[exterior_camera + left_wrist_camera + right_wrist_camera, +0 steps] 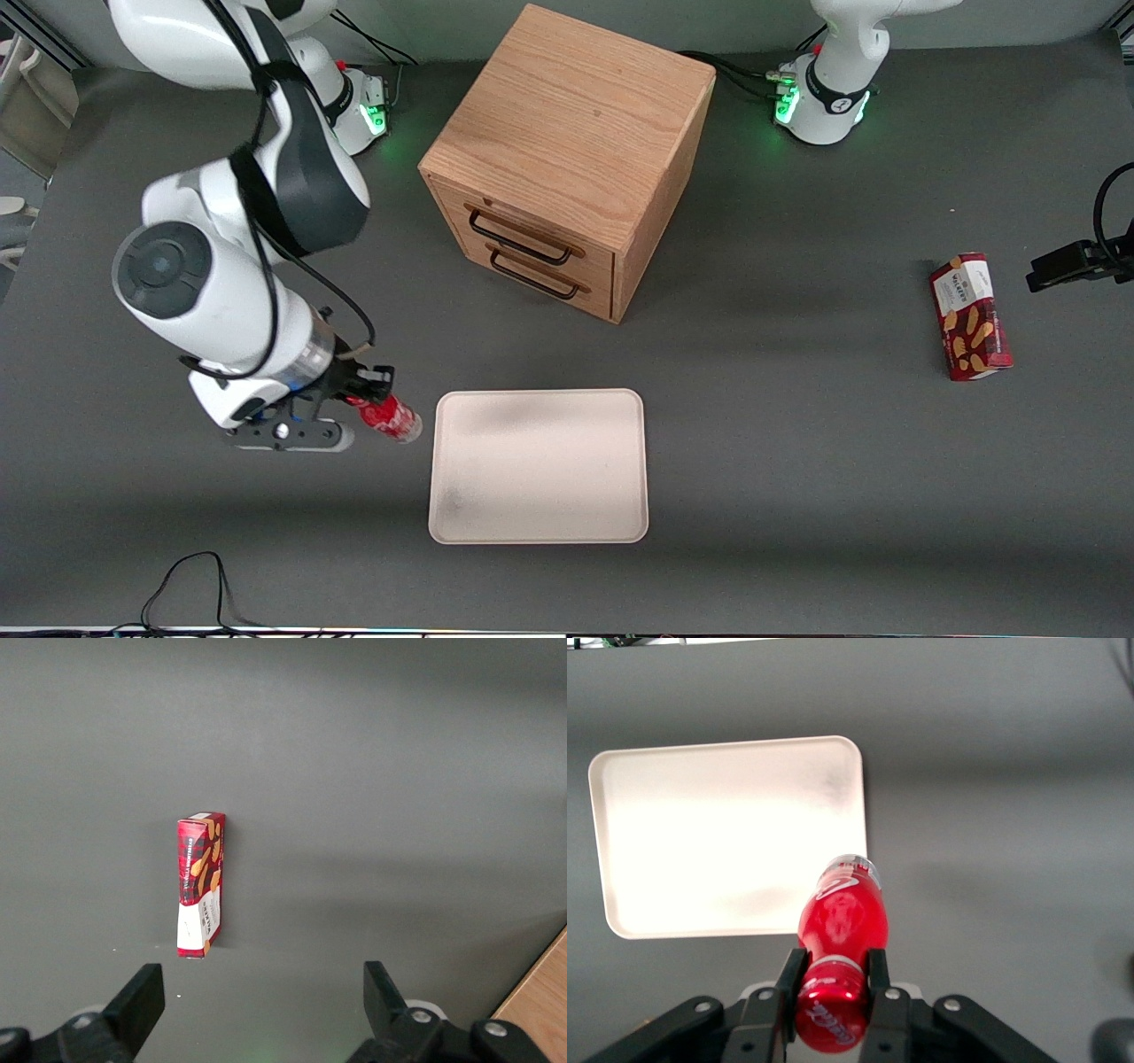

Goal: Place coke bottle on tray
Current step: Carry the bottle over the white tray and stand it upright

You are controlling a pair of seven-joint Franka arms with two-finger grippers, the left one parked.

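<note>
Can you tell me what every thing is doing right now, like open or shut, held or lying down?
gripper: shut on the coke bottle's neck, beside the tray, toward the working arm's end.
coke bottle: held tilted in the air, not yet over the tray.
tray: flat on the table, nothing on it.
wooden cabinet: both drawers shut.
snack box: lying on the table toward the parked arm's end, untouched.

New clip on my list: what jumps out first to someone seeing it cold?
The small slim red coke bottle stands out, clamped near its cap in the right arm's pincer and held beside the large flat cream-pink tray, not yet on it. The oak-coloured wooden two-drawer cabinet sits farther from the front camera than the tray. A red snack box lies toward the parked arm's end of the table.
</note>
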